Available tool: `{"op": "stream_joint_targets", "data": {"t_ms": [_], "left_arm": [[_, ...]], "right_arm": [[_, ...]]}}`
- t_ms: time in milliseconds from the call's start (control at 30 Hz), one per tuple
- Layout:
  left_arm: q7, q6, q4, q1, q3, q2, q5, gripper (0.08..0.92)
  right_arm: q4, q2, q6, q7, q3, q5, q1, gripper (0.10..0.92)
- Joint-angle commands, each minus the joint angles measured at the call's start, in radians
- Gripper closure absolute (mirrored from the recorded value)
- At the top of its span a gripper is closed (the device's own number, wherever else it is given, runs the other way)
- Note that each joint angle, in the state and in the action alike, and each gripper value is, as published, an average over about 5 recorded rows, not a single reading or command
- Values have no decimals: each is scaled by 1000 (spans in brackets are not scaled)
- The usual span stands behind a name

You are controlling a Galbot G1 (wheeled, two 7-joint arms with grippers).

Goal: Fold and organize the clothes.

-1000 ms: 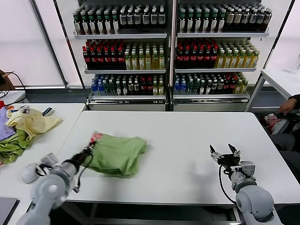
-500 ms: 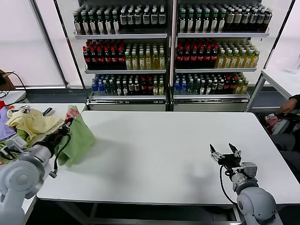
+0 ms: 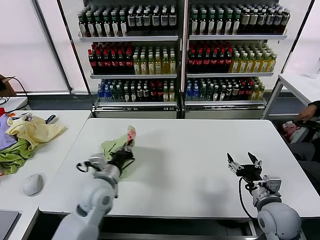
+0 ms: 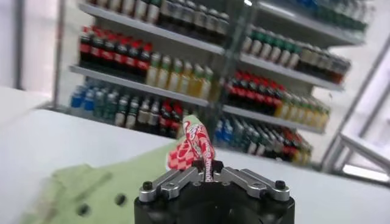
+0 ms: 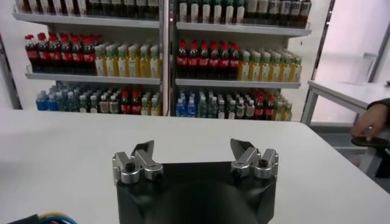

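The left gripper (image 3: 125,152) is clenched on a fold of the light green shirt (image 3: 116,148), pinching it right at the red-and-white printed patch (image 4: 196,145), which stands up out of the closed jaws in the left wrist view. Holding it by that 1 small pinch keeps a corner lifted while the rest of the cloth hangs and bunches below; the shirt sits over the left half of the white table (image 3: 200,155), its lower part apparently trailing on the surface, though exactly how much rests there is hard to tell. Gripped this way it is crumpled rather than spread, so the folding itself looks not yet begun; the likely aim is to lay the garment out flat on the bare tabletop, where both arms can reach it. The right gripper (image 3: 245,165) hovers low over the right side of the same table, well apart from the shirt, its jaws spread wide and holding nothing, seemingly waiting to take a second corner. On the side table (image 3: 55,150) to the left lies a heap of other clothes (image 3: 25,136), yellow and green among them, apparently waiting for sorting.
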Motion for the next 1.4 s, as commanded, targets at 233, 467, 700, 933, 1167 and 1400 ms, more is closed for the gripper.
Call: {"op": "stream_joint_targets", "data": {"t_ms": [233, 467, 700, 933, 1167, 1400], "left_arm": [[19, -22, 213, -174, 318, -255, 247, 872], [60, -131, 160, -150, 281, -213, 156, 704], [57, -160, 12, -47, 130, -107, 13, 505], [38, -184, -118, 126, -41, 25, 44, 298], [35, -211, -171, 264, -196, 102, 77, 181], [35, -222, -175, 301, -232, 108, 91, 177]], "right_arm": [[33, -15, 1, -3, 16, 25, -12, 203], [28, -14, -2, -3, -20, 20, 23, 203], [-4, 19, -4, 8, -134, -25, 86, 203], [-144, 135, -14, 58, -377, -108, 219, 203], [-320, 254, -18, 108, -482, -143, 324, 203], [-454, 321, -17, 138, -504, -164, 377, 203]]}}
